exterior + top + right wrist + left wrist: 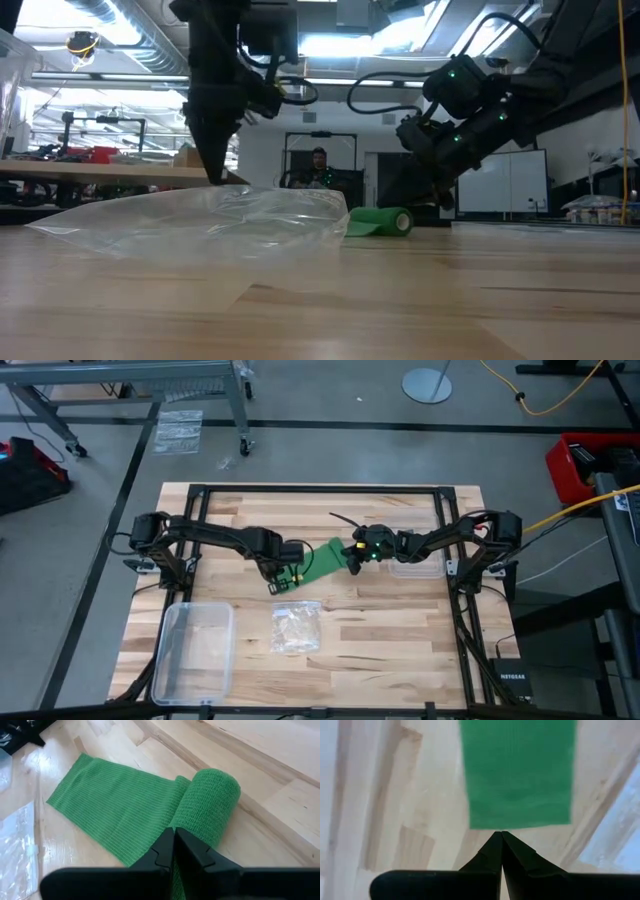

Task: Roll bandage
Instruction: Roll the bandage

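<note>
The bright green bandage [325, 560] lies mid-table. Its end toward the table's right is wound into a small roll [210, 795], which lies on its side. The flat strip [110, 800] runs from the roll toward the left arm and lies flat on the wood. My right gripper [174, 832] is shut, slanting down, with its tips at the foot of the roll. My left gripper [501, 834] is shut and points almost straight down. It hangs just off the strip's free end [517, 820] and holds nothing. In the low view the roll [385, 222] rests on the tabletop. My right gripper's shut fingertips [167, 845] stand against the roll's lower side [187, 827], where the flat strip runs into it. They come slanting down from the table's right. I cannot tell whether they touch the roll or pinch a layer, because the fingers hide that spot.
A crinkly clear plastic bag [297, 627] lies near the table's front, close before the bandage. A clear plastic box [195, 650] stands at the front left. A clear lid-like piece [415, 568] lies under the right arm. A person [318, 165] is in the room behind.
</note>
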Controlling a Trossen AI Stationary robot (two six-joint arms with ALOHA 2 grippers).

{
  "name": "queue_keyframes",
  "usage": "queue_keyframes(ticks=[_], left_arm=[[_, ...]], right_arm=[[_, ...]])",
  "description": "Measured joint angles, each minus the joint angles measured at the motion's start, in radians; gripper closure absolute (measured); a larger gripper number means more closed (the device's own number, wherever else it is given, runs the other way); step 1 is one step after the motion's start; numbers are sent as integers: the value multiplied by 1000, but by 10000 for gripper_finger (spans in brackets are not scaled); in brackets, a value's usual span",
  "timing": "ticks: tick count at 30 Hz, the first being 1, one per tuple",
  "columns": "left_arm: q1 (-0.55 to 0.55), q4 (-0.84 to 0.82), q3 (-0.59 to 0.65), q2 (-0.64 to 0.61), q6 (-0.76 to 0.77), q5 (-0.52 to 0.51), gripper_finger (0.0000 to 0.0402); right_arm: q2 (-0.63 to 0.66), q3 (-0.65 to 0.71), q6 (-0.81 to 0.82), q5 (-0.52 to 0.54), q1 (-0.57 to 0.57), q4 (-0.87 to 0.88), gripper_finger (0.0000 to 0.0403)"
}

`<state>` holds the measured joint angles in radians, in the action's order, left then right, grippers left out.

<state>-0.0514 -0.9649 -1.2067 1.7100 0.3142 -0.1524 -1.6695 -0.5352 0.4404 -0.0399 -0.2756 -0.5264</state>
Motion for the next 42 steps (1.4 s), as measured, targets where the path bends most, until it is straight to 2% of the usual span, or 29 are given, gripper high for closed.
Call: queue_keyframes(ticks=[6, 12, 19, 23, 26, 30, 42], left_arm=[[32, 65, 49, 0, 19, 0, 401], [34, 203, 109, 0, 14, 0, 401], [32, 249, 169, 0, 30, 0, 401], [33, 315, 201, 0, 37, 7, 401], [33, 340, 216, 0, 47, 7, 401], [32, 353, 240, 0, 56, 8, 401], [31, 349, 252, 0, 73, 28, 401]], right_arm=[[0, 1, 0, -26, -1, -34, 379], [1, 0, 0, -35, -1, -48, 379], [18, 0, -3, -39, -1, -52, 379], [72, -2, -39, 12, -1, -14, 380], [103, -3, -47, 83, -6, 78, 390], [107, -2, -30, 125, -7, 181, 396], [86, -3, 50, 136, -6, 221, 397]])
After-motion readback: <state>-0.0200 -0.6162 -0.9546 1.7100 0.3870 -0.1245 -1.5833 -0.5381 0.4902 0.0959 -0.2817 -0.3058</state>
